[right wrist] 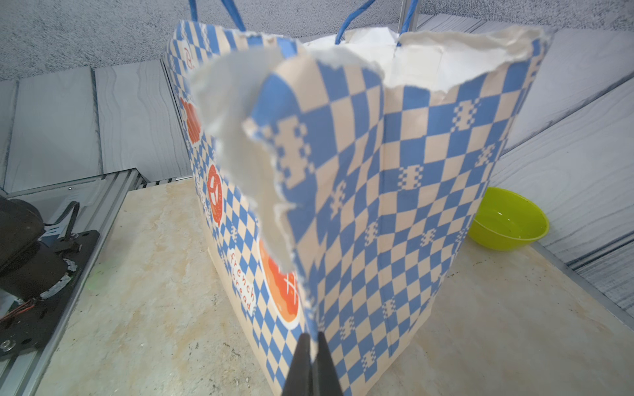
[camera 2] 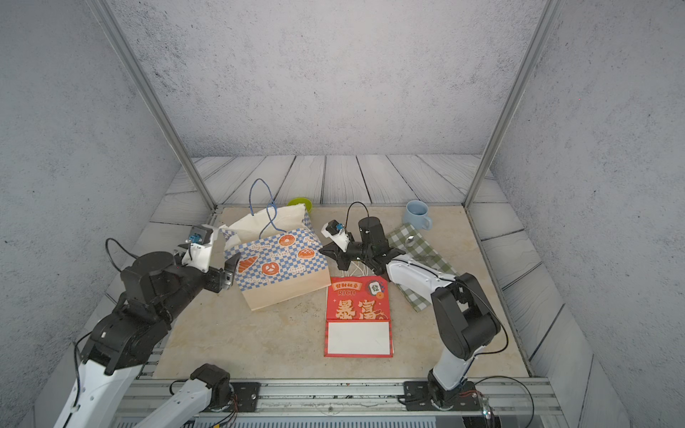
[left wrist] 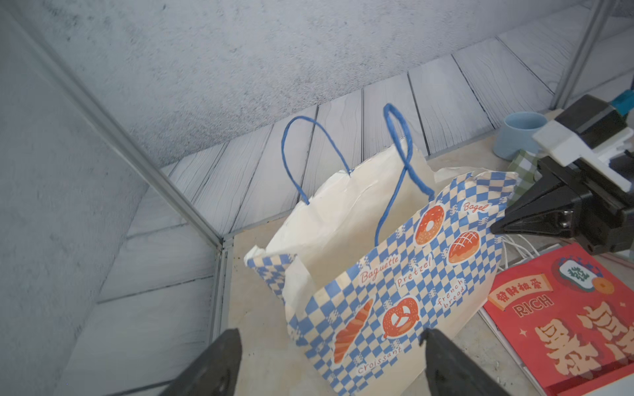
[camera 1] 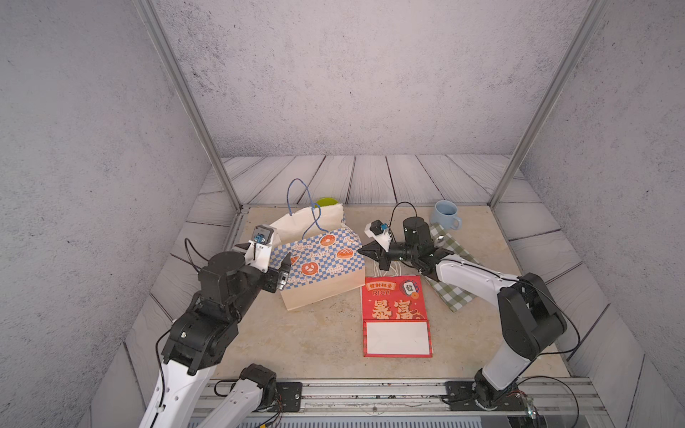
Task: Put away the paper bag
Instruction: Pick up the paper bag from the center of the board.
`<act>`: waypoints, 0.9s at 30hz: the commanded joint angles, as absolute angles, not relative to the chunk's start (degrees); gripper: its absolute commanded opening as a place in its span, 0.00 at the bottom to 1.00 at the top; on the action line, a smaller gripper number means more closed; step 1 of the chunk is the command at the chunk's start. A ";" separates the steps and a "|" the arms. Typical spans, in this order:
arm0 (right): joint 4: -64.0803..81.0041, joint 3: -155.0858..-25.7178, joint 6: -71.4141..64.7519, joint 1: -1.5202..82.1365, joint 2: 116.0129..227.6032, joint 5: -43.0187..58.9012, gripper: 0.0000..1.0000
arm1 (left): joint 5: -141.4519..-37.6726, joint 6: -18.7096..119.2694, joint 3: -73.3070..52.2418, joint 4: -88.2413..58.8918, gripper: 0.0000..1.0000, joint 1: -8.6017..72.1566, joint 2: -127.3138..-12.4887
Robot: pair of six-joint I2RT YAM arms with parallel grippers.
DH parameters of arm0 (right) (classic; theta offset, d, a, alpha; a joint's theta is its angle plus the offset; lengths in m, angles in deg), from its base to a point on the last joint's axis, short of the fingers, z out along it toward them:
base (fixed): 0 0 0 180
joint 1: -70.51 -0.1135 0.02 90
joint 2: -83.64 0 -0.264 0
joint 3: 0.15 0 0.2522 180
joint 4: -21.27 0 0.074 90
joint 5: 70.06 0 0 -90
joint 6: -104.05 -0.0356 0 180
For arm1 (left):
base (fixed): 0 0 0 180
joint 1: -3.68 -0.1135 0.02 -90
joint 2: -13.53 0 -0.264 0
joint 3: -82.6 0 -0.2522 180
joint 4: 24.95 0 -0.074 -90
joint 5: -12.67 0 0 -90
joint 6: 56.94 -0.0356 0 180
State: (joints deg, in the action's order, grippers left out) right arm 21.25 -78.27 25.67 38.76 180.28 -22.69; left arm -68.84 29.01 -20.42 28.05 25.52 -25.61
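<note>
While the checkered paper bag [camera 1: 322, 266] stands upright on the counter [camera 1: 315, 341] between the arms, your left pincer [left wrist: 331, 337] gapes wide at one end; your right pincer [camera 1: 363, 253], closed tight, touches the other.

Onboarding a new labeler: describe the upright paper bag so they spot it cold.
On the beige tabletop, look to the far left, just in front of the green bowl. The upright bag stands there, open-topped. Unlike the flat red bag beside it, it has blue-and-cream checks, orange bakery pictures, blue cord handles and a torn rim.
</note>
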 commanded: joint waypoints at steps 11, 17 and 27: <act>20.06 -81.28 26.99 39.17 180.18 -25.27 0.03 | -94.81 31.29 -34.03 20.50 0.82 2.15 -27.22; 19.42 -82.37 26.74 39.47 180.81 -26.39 0.03 | -107.51 27.21 -39.71 13.48 0.82 -2.62 -30.03; 16.18 -83.93 28.29 39.62 181.68 -28.62 0.02 | -122.28 20.29 -39.47 0.85 0.78 -13.65 -41.33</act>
State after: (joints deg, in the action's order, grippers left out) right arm 17.49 -81.50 27.16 39.35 180.46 -26.69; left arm -111.75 22.75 -40.50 6.92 -11.30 -40.27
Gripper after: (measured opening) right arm 0.044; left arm 0.779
